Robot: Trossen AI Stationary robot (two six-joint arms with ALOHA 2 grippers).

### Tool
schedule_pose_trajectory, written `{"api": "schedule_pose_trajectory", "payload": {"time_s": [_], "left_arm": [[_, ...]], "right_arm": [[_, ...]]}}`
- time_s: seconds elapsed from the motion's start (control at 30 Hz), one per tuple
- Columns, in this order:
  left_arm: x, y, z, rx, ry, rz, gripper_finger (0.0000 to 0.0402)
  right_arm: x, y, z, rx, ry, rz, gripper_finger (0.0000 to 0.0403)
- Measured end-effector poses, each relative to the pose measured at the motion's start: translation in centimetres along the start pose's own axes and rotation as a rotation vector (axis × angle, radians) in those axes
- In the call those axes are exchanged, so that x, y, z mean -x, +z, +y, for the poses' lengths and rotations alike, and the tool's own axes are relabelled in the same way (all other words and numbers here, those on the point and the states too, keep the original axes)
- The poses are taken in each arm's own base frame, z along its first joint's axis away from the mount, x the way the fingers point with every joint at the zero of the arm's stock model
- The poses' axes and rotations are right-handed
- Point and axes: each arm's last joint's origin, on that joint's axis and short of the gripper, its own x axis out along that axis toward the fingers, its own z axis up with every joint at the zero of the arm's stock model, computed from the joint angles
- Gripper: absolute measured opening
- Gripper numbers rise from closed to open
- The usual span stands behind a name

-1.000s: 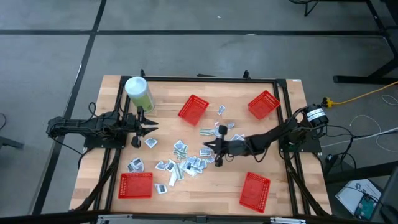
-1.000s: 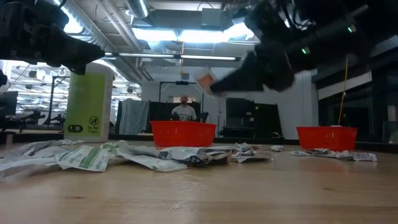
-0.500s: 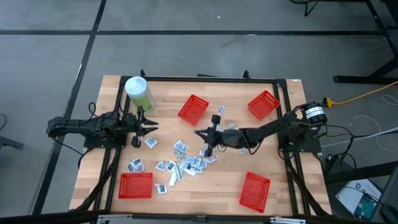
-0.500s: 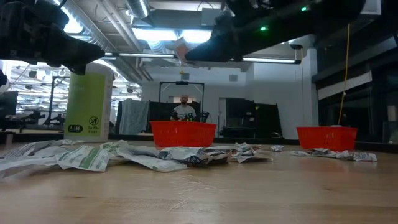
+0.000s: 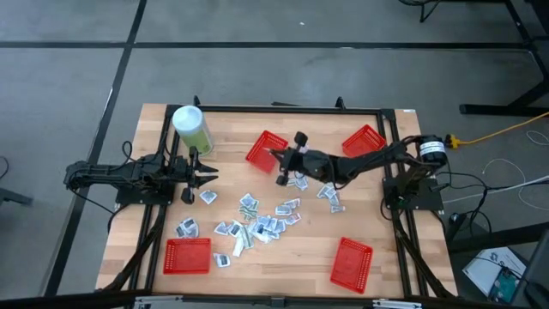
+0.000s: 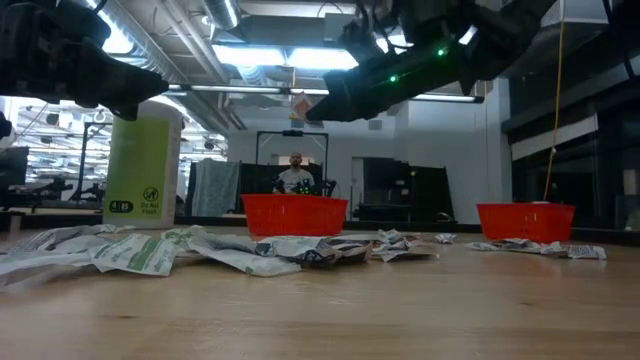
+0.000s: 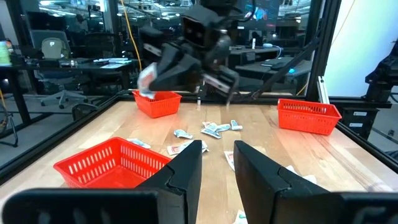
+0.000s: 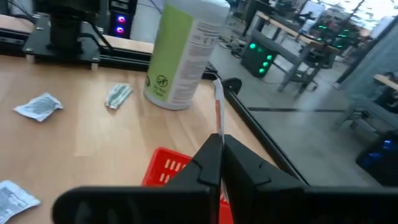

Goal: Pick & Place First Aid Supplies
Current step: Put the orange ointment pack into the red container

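Note:
Several small white-grey first aid packets (image 5: pixel 257 221) lie scattered flat on the middle of the wooden table. My right gripper (image 5: pixel 275 157) hangs above the table at the edge of the far-left red mesh basket (image 5: pixel 264 148), shut on one small packet (image 8: pixel 217 102). The low view shows that packet (image 6: pixel 298 103) high above the table, and the left wrist view shows it (image 7: pixel 146 77) above the same basket (image 7: pixel 155 103). My left gripper (image 5: pixel 206 174) waits open at the table's left side, touching nothing. My right gripper pinches the packet's lower end (image 8: pixel 218 129) between its two fingers. The fingers come nearly level from the table's right side. The thin packet sticks out edge-on past the fingertips, lifted clear of the table and the basket.
A tall pale-green canister (image 5: pixel 191 127) with a white lid stands at the far left. Three more red baskets stand at the far right (image 5: pixel 363 143), near left (image 5: pixel 187 255) and near right (image 5: pixel 352 262). A person (image 6: pixel 296 176) stands in the room beyond the table.
My right gripper has risen from the packet pile and swung toward the table's far edge, carrying the packet up to the far-left red basket. It has stayed shut on the packet. My left arm has kept still.

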Motion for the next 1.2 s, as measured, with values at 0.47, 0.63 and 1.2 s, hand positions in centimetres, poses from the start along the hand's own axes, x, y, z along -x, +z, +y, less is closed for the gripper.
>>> {"api": "schedule_pose_trajectory", "payload": {"time_s": [0.47, 0.63, 1.2], "left_arm": [[0.0, 0.0, 0.0, 0.0, 0.0, 0.0, 0.0088], [0.0, 0.0, 0.0, 0.0, 0.0, 0.0, 0.0088], [0.0, 0.0, 0.0, 0.0, 0.0, 0.0, 0.0088]], "right_arm": [[-1.6, -0.9, -3.2, -0.102, 0.125, -0.021, 0.0039], [-1.7, -1.1, -3.6, -0.109, 0.145, -0.025, 0.0089], [-0.8, -1.3, -1.1, -0.353, 0.227, 0.077, 0.017]]}}
